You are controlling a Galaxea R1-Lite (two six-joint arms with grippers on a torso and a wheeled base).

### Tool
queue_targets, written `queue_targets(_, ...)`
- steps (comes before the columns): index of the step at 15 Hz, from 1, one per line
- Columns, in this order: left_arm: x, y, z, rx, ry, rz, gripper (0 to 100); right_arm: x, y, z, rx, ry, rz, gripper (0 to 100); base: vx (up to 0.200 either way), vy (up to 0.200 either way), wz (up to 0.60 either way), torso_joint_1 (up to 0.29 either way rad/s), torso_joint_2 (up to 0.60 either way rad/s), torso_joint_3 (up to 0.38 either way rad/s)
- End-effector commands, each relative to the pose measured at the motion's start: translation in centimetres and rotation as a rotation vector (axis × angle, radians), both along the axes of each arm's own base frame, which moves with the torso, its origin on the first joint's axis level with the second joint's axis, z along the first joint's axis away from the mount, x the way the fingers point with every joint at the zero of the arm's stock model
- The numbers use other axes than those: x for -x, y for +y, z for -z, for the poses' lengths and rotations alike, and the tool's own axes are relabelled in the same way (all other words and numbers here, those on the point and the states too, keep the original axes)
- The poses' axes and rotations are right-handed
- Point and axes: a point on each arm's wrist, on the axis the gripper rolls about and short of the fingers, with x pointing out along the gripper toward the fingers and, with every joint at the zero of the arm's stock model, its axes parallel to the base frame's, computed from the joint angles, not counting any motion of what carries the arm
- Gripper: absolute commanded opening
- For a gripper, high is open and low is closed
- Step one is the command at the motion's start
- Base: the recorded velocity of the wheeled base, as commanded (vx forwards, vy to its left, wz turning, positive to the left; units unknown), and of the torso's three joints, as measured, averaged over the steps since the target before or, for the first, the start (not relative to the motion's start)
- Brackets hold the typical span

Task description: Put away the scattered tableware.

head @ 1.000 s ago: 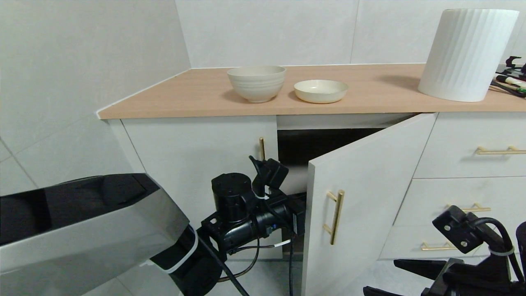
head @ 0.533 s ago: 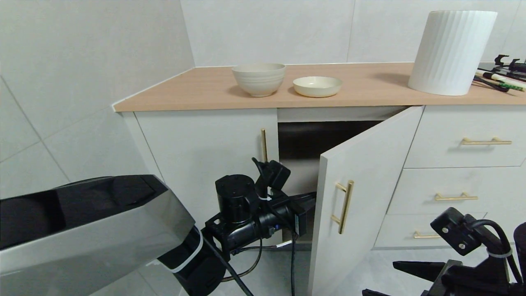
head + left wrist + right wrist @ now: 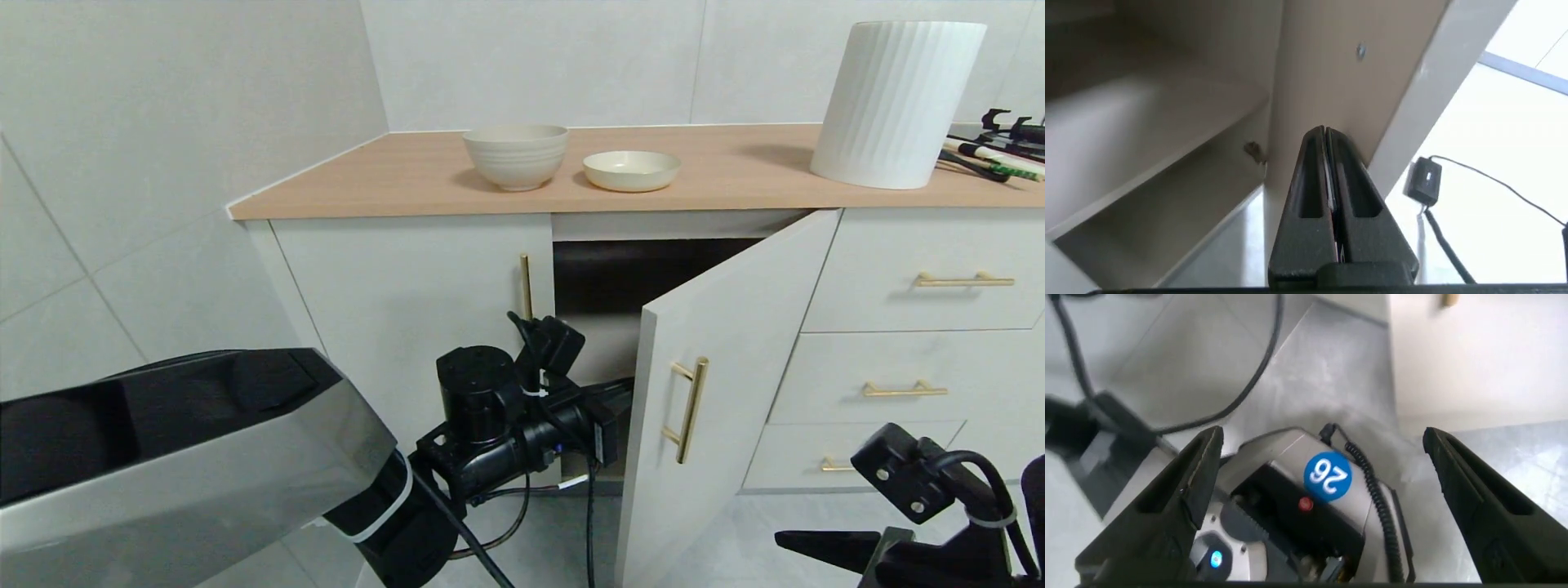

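Currently my left fingers (image 3: pixel 1308 189) are pressed together, empty, by the cabinet door (image 3: pixel 727 359); my right fingers (image 3: pixel 1192 490) spread wide, empty.

The open door (image 3: pixel 735 351) hides much of the cupboard interior (image 3: pixel 629 273).

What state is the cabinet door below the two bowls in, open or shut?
Open. The cabinet door stands angled outward from the cabinet front, and the dark interior shows behind it.
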Motion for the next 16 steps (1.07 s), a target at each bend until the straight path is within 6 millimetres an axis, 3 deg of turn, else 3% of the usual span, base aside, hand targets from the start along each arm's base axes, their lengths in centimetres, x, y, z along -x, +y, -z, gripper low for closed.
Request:
queue_targets(1, 0.7, -0.9, -0.4, 0.009, -0.012, 0.029, 0, 0.6, 0.1, 0.2, 0.003, 0.003, -0.033, 100, 0.000, 0.000, 0.00, 0.000, 0.00, 0.000)
queue_targets(6, 4.4, -4.5, -0.8, 0.018, -0.024, 0.146, 0, 2.5, -0.3, -0.1, -0.026, -0.020, -0.115, 100, 0.000, 0.000, 0.00, 0.000, 0.00, 0.000)
queue_targets(9, 8.6, -7.6, -0.7, 0.013, -0.017, 0.275, 0, 4.3, -1.1, 0.2, -0.047, -0.026, -0.268, 100, 0.000, 0.000, 0.00, 0.000, 0.00, 0.000)
queue_targets(10, 9.1, -7.9, -0.8, 0.013, -0.017, 0.288, 0, 4.4, -1.2, 0.4, -0.035, -0.039, -0.284, 100, 0.000, 0.000, 0.00, 0.000, 0.00, 0.000)
queue_targets(14, 7.5, -6.9, -1.3, 0.007, -0.011, 0.233, 0, 4.4, -1.3, 0.3, -0.039, -0.046, -0.286, 100, 0.000, 0.000, 0.00, 0.000, 0.00, 0.000)
queue_targets(16, 6.7, -5.4, -1.7, 0.000, -0.008, 0.175, 0, 4.4, -1.3, 0.2, -0.044, -0.048, -0.282, 100, 0.000, 0.000, 0.00, 0.000, 0.00, 0.000)
